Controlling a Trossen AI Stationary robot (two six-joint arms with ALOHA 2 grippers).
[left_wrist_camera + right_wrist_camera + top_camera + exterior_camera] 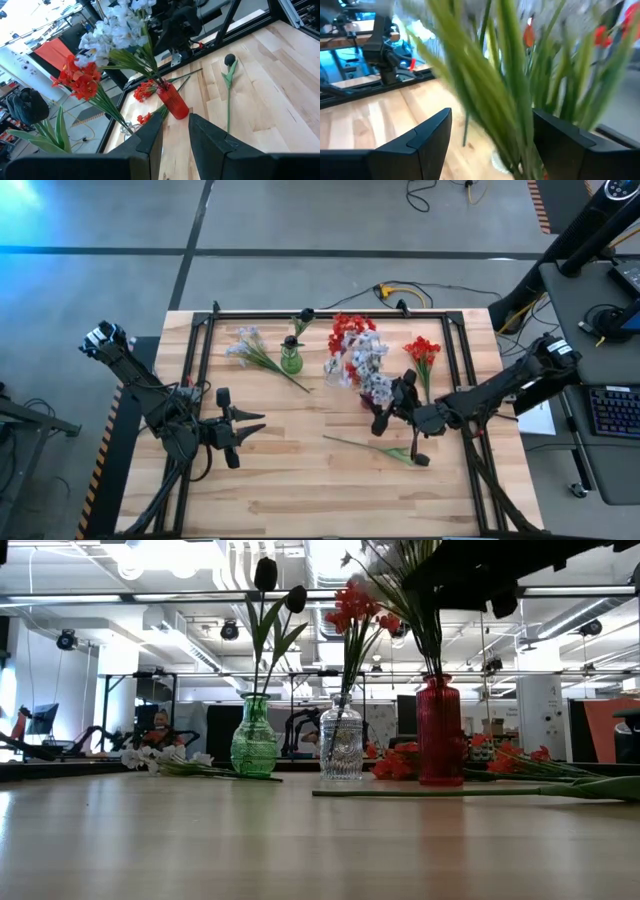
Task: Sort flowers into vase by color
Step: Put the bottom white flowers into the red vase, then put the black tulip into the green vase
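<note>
A red vase [440, 730] holds pale blue-white flowers [120, 30]. My right gripper [385, 408] is beside it, open, with their green stems [495, 100] blurred between its fingers and a gap on the left side only. A clear vase [341, 740] holds red flowers [360, 610]. A green vase [253, 737] holds dark buds [266, 573]. One dark-bud stem [375, 446] lies flat on the wood, as do a white spray [250, 348] and a red spray [422, 355]. My left gripper [250, 430] waits at the left, its fingers a narrow gap apart with nothing between them.
A black metal frame [330, 313] runs along the table's far edge and sides. Cables [395, 290] lie on the floor beyond the far edge. Bare wood [320, 490] stretches along the near side between the two arms.
</note>
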